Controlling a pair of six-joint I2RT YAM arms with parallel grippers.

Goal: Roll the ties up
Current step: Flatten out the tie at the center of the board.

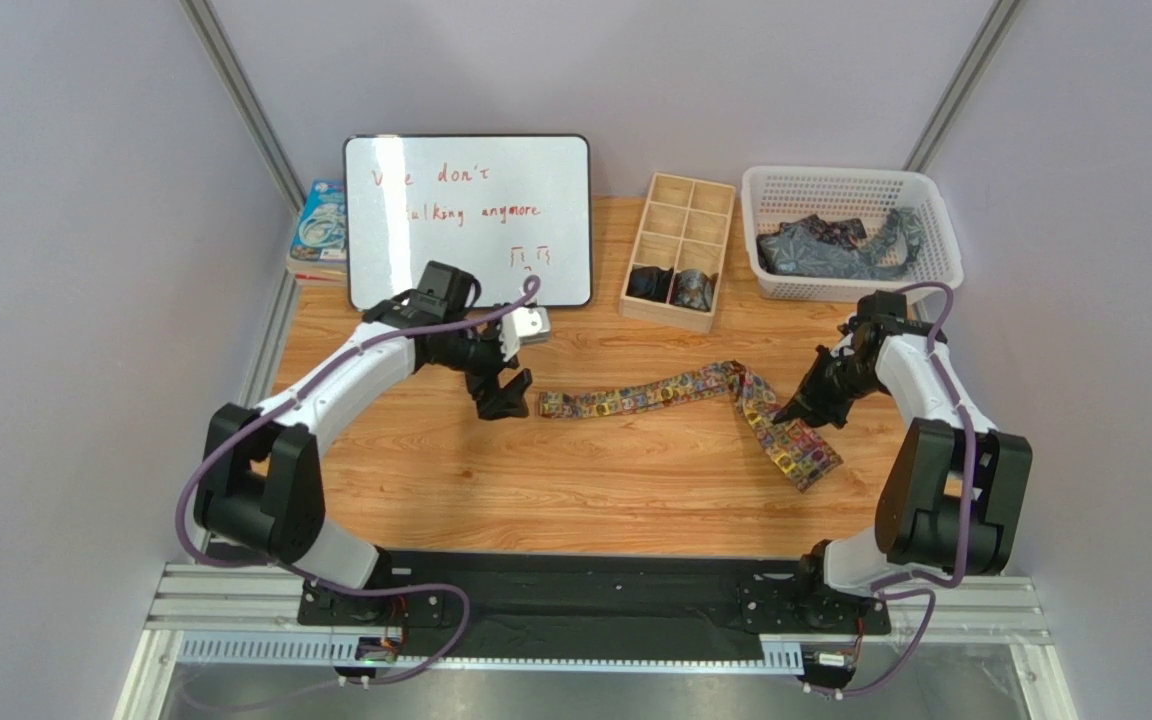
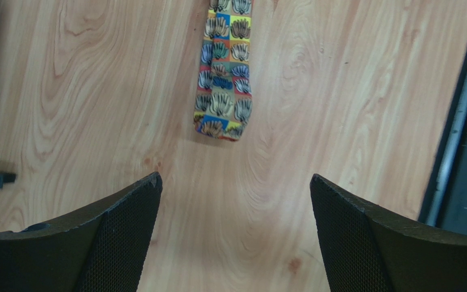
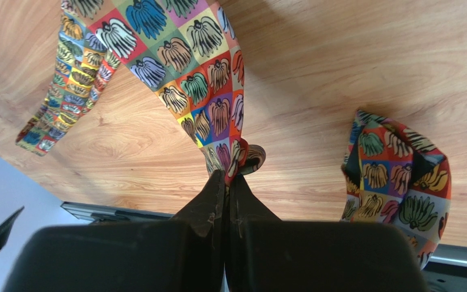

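Right wrist: right tool [image 3: 227, 182] shut, apparently pinching tie [image 3: 175, 73] fold; fabric soft, limp; left tool [image 2: 236, 182] wide open, empty; grasp tie's narrow end [image 2: 221, 118].

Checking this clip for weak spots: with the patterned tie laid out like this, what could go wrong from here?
1. The right pincer is shut on only a small bunched pinch of the multicoloured printed fabric necktie; it could slip out if pulled.
2. The left pincer hangs open short of the tie's narrow tip, so closing here would likely miss it.
3. The tie lies bent, so a roll may come out crooked.
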